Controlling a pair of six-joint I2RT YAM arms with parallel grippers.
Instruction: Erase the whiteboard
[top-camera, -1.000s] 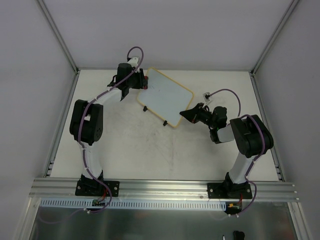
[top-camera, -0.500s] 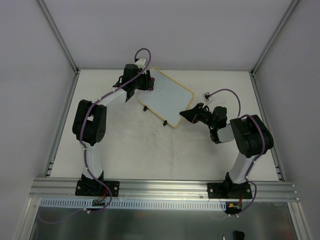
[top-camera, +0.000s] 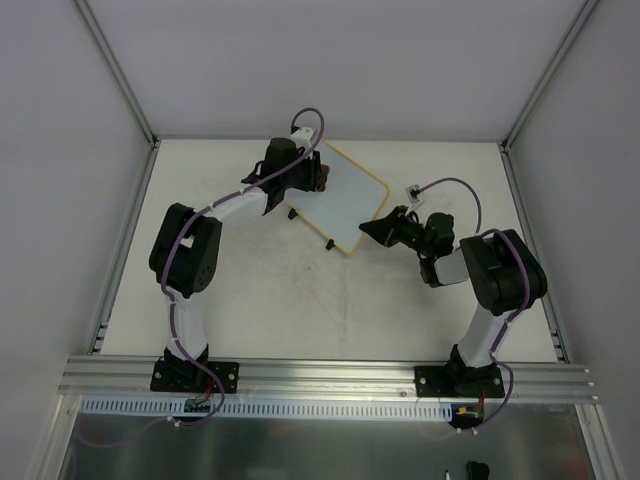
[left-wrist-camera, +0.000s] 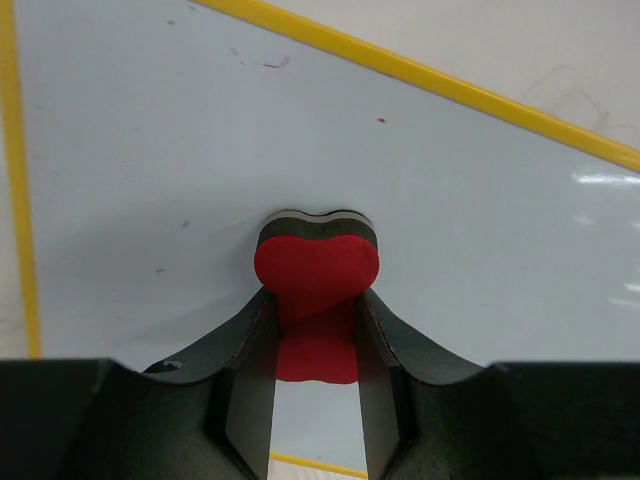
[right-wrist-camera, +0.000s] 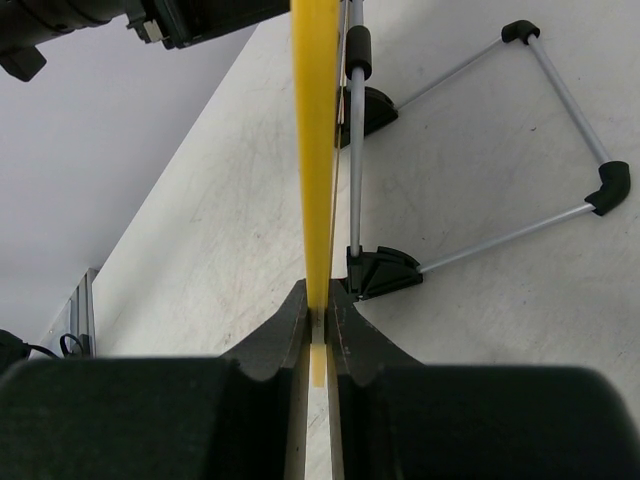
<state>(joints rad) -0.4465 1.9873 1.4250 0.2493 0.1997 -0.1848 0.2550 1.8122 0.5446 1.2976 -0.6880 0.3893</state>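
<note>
1. The whiteboard (top-camera: 350, 200) stands towards the far middle of the desk (top-camera: 300, 300), turned on a diagonal. It is a glossy white panel with rounded corners and a thin yellow frame.
2. The left wrist view shows its face (left-wrist-camera: 450, 230) close up: smooth, shiny, with only a few tiny dark specks near the top.
3. The right wrist view sees the board edge-on as a narrow yellow strip (right-wrist-camera: 315, 150). Behind it is a thin metal wire stand (right-wrist-camera: 500, 238) with black plastic feet (right-wrist-camera: 383, 272), which also show in the top view.
4. The left gripper (left-wrist-camera: 317, 320) has its dark fingers clenched on the eraser (left-wrist-camera: 317, 275), a soft red block with a grey-and-black layered pad pressed against the board's face.
5. The right gripper (right-wrist-camera: 317, 300) is pinched tight on the board's yellow edge, at its near-right corner seen from above (top-camera: 368, 230).
6. The desk is matt off-white, scuffed with grey marks.
7. Pale grey walls and aluminium posts enclose it, with a ribbed metal rail (top-camera: 330, 375) along the near side.
</note>
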